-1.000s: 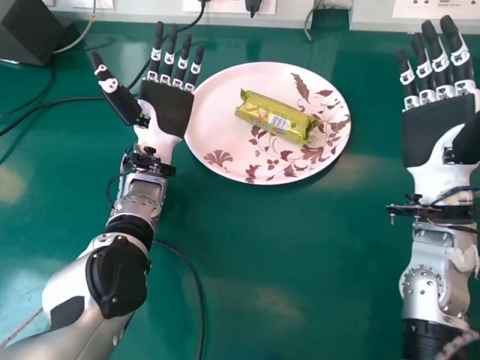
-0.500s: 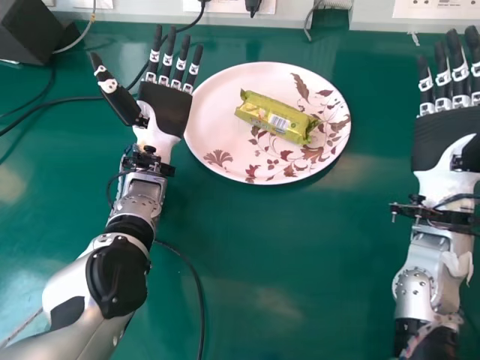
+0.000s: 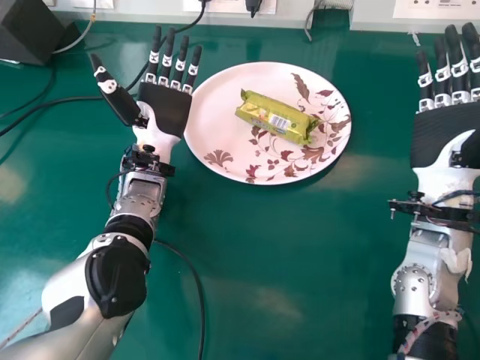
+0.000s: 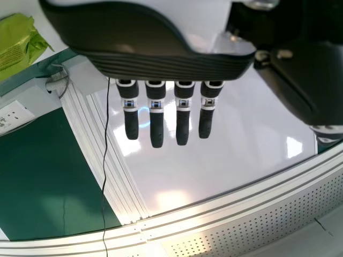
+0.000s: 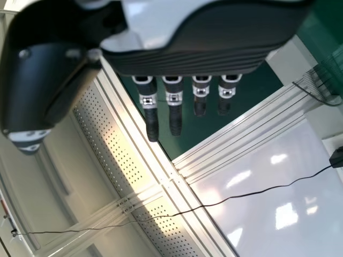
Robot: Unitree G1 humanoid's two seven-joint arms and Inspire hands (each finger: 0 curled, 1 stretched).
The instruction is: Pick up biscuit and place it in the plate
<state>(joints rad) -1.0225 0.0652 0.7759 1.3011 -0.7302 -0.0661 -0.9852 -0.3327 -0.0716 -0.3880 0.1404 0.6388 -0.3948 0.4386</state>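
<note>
Table (image 3: 292, 262), green, stretches across the head view, with a flowered plate (image 3: 217, 112) at upper middle, the right hand (image 3: 447, 135) at upper right and left hand (image 3: 166, 106) at upper left, fingers straight and slightly apart, and the biscuit packet (image 3: 276, 118) lying on the plate.

The biscuit packet (image 3: 274, 117) is yellow-green, the pale pink plate (image 3: 217, 112) patterned with maroon leaves

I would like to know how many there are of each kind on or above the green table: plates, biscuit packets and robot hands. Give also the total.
Plate: 1
Biscuit packet: 1
Robot hands: 2 (left robot hand, right robot hand)
Total: 4
</note>
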